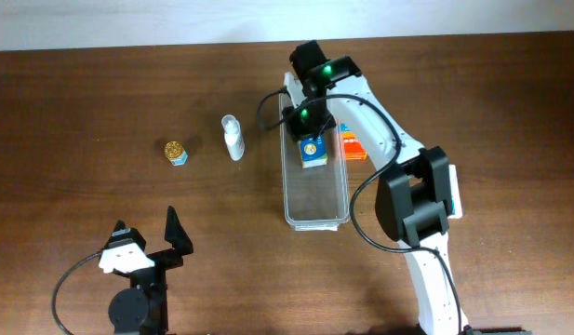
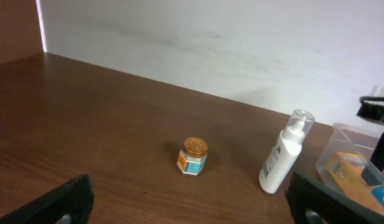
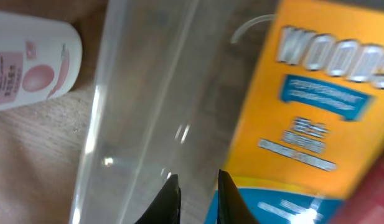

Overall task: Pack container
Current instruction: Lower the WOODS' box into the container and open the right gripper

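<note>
Dark wooden bench (image 1: 82,93) with a pale wall behind it, holding the items below. Item one, the container (image 1: 314,200): a long clear plastic bin with rounded corners and a rim, right of the bench's centre, its long side running away from me. My left wrist view caught only its near corner at the right edge, and my right wrist view showed its clear wall close up. Item two, a yellow and blue box (image 1: 312,149) printed "WOODS": it lay inside the container, in the far half, slightly askew. Item three, an orange box (image 1: 352,146): on the bench just beside the container's right wall, outside it. Item four, a white pump bottle (image 1: 233,138) with a clear cap: upright on the bench, left of the container and apart from it. Item five, a small jar (image 1: 176,152) with a gold lid: further left, near the bottle without touching it. My left hand (image 1: 147,228) was raised above the near left of the bench, well apart from everything, its fingers spread wide and gripping nothing. My right hand (image 1: 307,119) hung over the container's far end, just above the yellow and blue box. Its two dark fingertips (image 3: 173,196) were drawn close together with a slim gap, and I saw nothing pinched between them.
</note>
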